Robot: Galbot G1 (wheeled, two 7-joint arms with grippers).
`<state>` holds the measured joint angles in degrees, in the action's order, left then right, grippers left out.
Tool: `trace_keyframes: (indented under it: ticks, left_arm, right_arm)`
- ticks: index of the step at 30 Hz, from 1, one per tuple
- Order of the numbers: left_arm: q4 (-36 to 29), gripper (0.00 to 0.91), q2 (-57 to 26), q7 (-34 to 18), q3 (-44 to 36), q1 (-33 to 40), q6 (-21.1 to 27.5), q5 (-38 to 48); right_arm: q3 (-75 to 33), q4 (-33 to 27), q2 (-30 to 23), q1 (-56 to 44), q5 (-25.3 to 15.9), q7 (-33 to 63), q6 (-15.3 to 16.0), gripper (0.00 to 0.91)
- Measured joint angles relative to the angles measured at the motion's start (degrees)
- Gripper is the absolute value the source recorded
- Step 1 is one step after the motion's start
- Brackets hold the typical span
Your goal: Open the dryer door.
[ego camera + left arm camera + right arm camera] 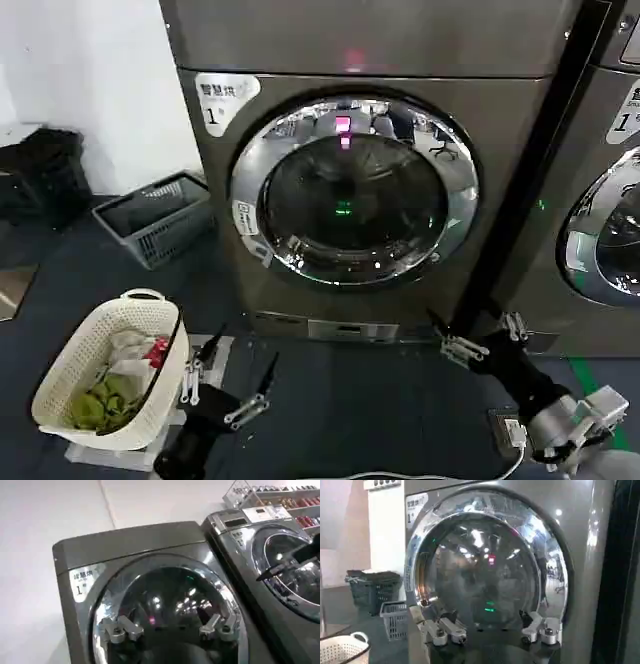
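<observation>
Head view shows us the dryer door (354,190) shut, filling the front of the dryer (500,130). Our right gripper (478,338) hangs low before the front's lower right corner, jaws spread wide, holding nothing. Our left gripper (227,382) waits low beside the laundry basket (70,370), also wide. We judge the door rigid, heavy, its chrome ring slick; its rim edge seems the best purchase.

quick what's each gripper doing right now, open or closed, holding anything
Left gripper: open, holding nothing, low beside the laundry basket.
Right gripper: open, holding nothing, below the dryer door.
</observation>
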<state>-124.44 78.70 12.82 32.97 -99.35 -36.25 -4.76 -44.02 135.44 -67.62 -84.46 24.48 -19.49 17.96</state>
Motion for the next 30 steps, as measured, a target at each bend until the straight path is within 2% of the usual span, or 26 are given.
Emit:
trace_keyframes:
  ticks: [14, 21, 30]
  left_arm:
    - [-1.53, 0.907, -0.05, 0.19, 1.23, -1.55, 0.16, 0.18]
    - [-2.39, 0.907, 0.28, 0.25, 1.6, -2.29, 0.12, -0.02]
    - [-3.67, 0.907, 0.89, 0.29, 2.56, -3.6, -0.15, -0.21]
  right_arm:
    - [9.13, -13.07, 6.93, 11.34, 1.31, -0.5, -10.24, 0.907]
    - [16.09, -18.81, 9.89, 18.7, 1.54, -0.28, -10.85, 0.907]
    - [24.2, -23.6, 11.21, 28.0, 1.92, -0.18, -11.36, 0.907]
